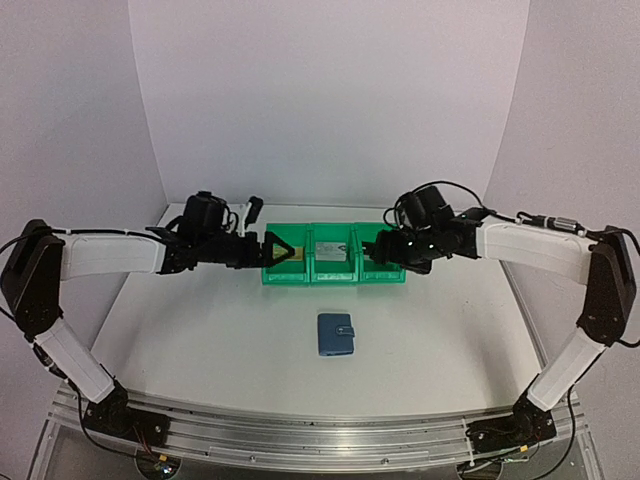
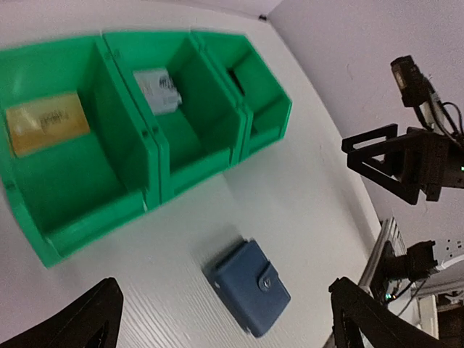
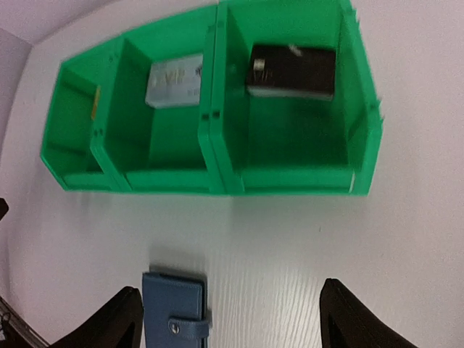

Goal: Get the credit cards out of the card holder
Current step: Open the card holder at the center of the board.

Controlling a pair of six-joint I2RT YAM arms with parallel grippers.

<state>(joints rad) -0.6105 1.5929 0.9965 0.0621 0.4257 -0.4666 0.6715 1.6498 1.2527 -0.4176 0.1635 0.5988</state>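
The blue card holder (image 1: pixel 335 336) lies shut on the white table with its strap snapped, in front of the bins; it also shows as the card holder (image 2: pixel 250 288) and the card holder (image 3: pixel 174 312). The credit cards lie in the green bins: a tan-gold card (image 2: pixel 47 122) in the left one, a silver-grey card (image 3: pixel 175 80) in the middle one, a black card (image 3: pixel 292 71) in the right one. My left gripper (image 1: pixel 275 250) hovers open by the left bin, holding nothing. My right gripper (image 1: pixel 378 250) hovers open over the right bin, also holding nothing.
Three joined green bins (image 1: pixel 335 275) stand in a row behind the wallet, seen also as the bins (image 2: pixel 109 217) and the bins (image 3: pixel 217 177). White walls close the back and sides. An aluminium rail (image 1: pixel 300 435) with the arm bases runs along the near edge.
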